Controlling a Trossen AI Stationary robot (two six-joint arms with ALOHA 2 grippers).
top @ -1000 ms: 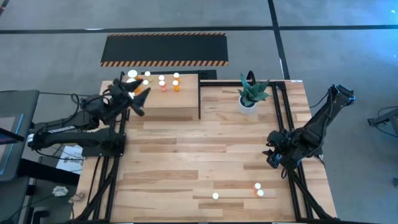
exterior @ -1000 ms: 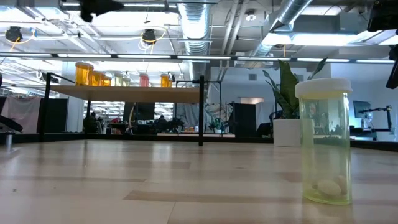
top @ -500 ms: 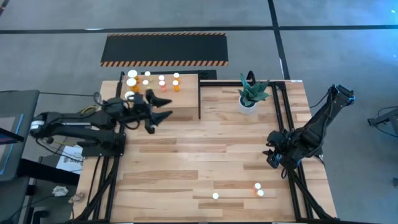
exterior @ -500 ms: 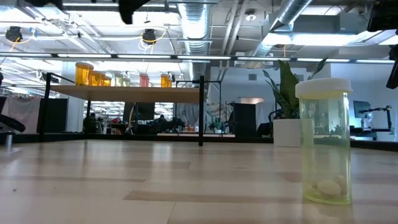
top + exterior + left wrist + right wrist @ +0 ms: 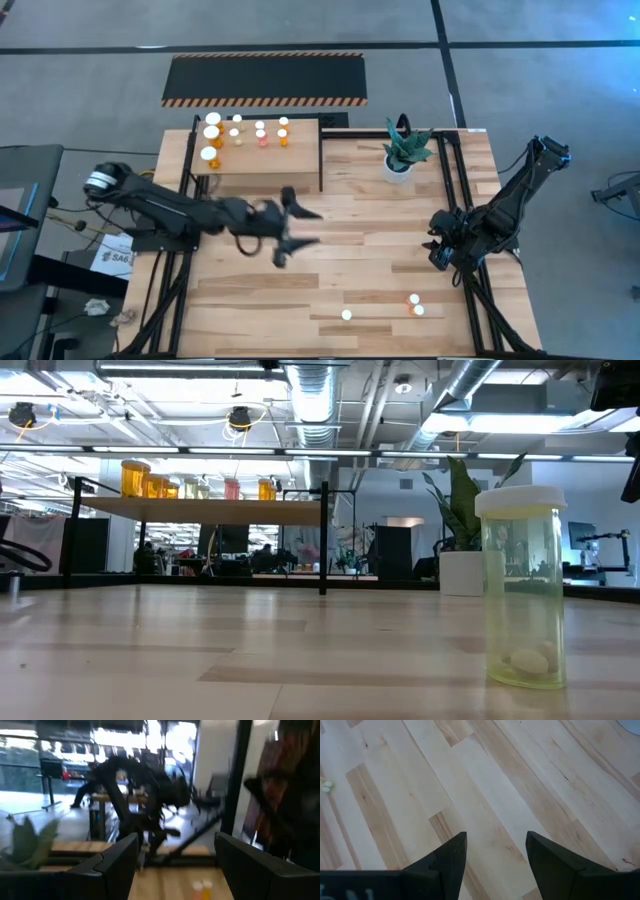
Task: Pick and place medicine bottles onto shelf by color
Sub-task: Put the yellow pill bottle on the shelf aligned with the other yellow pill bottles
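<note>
The left tool [image 5: 298, 228], its two dark fingers spread and empty, hangs over the middle of the bench [image 5: 360, 270], reaching from the left side toward the near right. The right tool [image 5: 440, 252] waits low at the right edge, fingers likewise parted over bare planks and gripping nothing.

Three medicine bottles [image 5: 415, 305] with round white caps stand on the bench's near right, two of them just beside each other and a third apart to their left. In the low view the closest one [image 5: 522, 585] is a clear yellowish plastic cylinder with a white cap and a pale tablet at its base. The sorted bottles [image 5: 240, 133], orange and pinkish-red, stand in rows on the flat top of the light-wood shelf [image 5: 290, 165] at the far left. A potted plant [image 5: 402, 150] in a white pot sits at the far right.

The step in hand looks like a reach for the next bottle. Done well, the fingers should come down around one smooth round body below its cap, clear of its close neighbour, and close squarely so the slick plastic cannot twist out.
</note>
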